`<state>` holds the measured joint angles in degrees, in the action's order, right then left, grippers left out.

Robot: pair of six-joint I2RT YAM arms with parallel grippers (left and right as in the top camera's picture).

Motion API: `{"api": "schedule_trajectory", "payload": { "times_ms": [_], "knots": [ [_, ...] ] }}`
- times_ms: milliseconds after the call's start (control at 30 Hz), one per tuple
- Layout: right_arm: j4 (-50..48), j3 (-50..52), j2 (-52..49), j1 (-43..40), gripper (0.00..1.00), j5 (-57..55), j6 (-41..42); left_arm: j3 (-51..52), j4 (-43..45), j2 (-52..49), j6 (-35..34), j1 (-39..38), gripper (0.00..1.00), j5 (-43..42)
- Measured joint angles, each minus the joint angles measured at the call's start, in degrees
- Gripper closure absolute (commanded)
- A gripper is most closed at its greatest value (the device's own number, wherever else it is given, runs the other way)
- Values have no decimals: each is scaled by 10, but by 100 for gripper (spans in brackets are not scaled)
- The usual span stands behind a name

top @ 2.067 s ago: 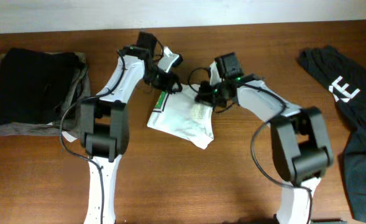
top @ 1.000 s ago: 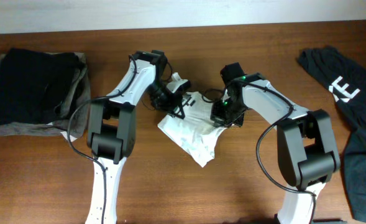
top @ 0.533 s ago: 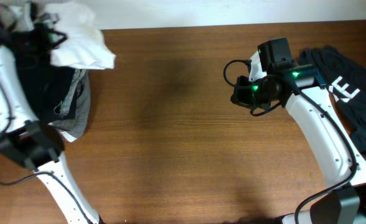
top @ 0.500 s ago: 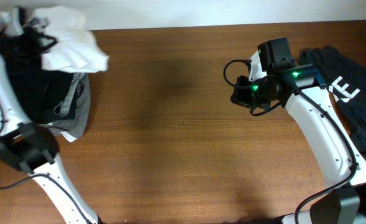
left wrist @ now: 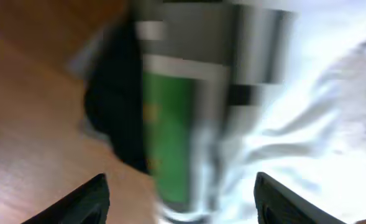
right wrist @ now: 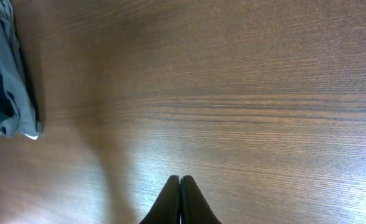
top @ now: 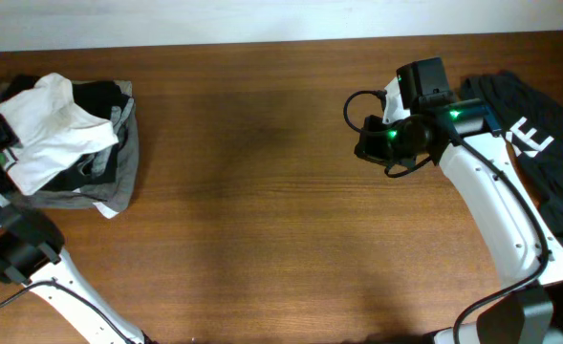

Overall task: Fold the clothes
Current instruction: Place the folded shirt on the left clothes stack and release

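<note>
Quick count: two arms, one white T-shirt (top: 54,134), one stack of folded black and grey garments (top: 114,167), and one black shirt with white print (top: 534,158)

The T-shirt is over on the far left of the desk (top: 262,220), lying folded on top of the folded stack. It covers most of the stack and looks fairly flat, with a few light creases. The black printed shirt is spread out at the far right, well apart from all that and partly cut off by the frame edge

The left claw (left wrist: 181,198) is released. In the left wrist view its two dark fingertips sit wide apart in the bottom corners, with white fabric and a bit of the black garment below. The right claw (right wrist: 180,200) is clenched on nothing, fingers pressed together over bare wood near the right-centre of the desk, beside the printed shirt

The surface is brown wood with visible grain, and there's a strip of white wall (top: 262,19) along the top of the overhead view

Hard to read: the left wrist view is badly smeared, with a green and grey blur down the middle that I can't identify. From overhead the left arm is mostly off the left edge, so its claw barely shows. The right wrist view only catches the stack's edge at its left side
</note>
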<state>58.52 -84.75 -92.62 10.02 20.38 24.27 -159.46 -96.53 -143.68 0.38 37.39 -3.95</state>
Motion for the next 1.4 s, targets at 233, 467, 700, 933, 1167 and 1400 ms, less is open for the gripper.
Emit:
{"api": "schedule_trajectory", "payload": {
  "times_ms": [233,467,700,933,1167,1400],
  "knots": [
    [0,0,0,0,96,0,0,-7,6,136,24,19,96,-59],
    [-2,0,0,0,96,0,13,118,77,-11,58,-143,88,-61],
    [-3,0,0,0,96,0,13,101,85,1,61,-157,98,-40],
    [-2,0,0,0,96,0,13,77,174,81,63,-55,100,31],
    [-3,0,0,0,96,0,28,237,319,39,63,1,100,51],
    [-2,0,0,0,96,0,27,94,209,90,78,-8,99,-17]
  ]
}}
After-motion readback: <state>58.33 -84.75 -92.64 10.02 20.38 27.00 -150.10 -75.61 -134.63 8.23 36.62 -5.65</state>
